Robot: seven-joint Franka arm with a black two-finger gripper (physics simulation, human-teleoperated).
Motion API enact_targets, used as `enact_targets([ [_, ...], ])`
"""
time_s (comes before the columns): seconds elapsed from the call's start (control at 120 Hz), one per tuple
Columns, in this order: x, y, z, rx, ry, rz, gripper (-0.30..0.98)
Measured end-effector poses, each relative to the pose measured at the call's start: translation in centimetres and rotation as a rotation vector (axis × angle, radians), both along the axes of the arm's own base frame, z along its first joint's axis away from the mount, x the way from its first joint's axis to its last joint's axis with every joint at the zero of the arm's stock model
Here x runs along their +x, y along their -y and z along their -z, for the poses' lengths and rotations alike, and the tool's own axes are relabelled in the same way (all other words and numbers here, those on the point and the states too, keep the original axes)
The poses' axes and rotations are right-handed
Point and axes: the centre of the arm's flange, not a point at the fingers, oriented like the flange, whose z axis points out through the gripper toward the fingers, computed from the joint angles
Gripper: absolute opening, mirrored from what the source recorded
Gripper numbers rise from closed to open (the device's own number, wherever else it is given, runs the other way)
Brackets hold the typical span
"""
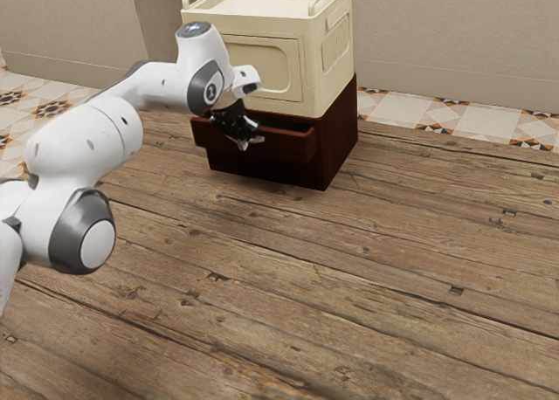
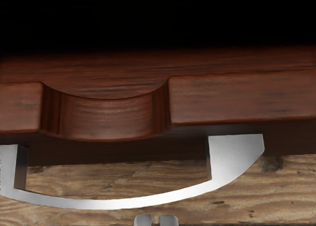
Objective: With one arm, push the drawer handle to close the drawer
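Note:
In the exterior view my black gripper (image 1: 242,138) is low at the front of the dark red-brown drawer (image 1: 286,144), which stands pulled out from its cabinet. The wrist view looks down on the drawer front (image 2: 237,97), with a scooped notch in its top edge. A curved silver handle (image 2: 123,203) juts from that front. My gripper's fingertips (image 2: 156,220) are close together, just outside the handle's bow, with nothing seen between them. Whether they touch the handle cannot be told.
A cream cabinet (image 1: 262,64) with top rails sits on the dark red-brown cabinet (image 1: 339,142). Wooden floorboards (image 1: 349,278) spread in front and to the exterior view's right. Patterned tiles (image 1: 419,112) and a wall (image 1: 454,33) lie behind.

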Motion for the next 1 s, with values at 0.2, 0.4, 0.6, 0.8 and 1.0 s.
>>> enact_targets([
  [0.2, 0.6, 0.3, 0.2, 0.006, 0.017, 0.006, -0.10],
  [0.4, 1.1, 0.3, 1.2, 0.013, 0.026, 0.008, -0.10],
  [0.6, 1.3, 0.4, 0.9, 0.019, 0.045, 0.007, -0.10],
  [0.8, 1.5, 0.5, 0.3, 0.023, 0.071, 0.005, -0.10],
  [1.0, 1.7, 0.5, 0.2, 0.029, 0.086, 0.001, -0.09],
])
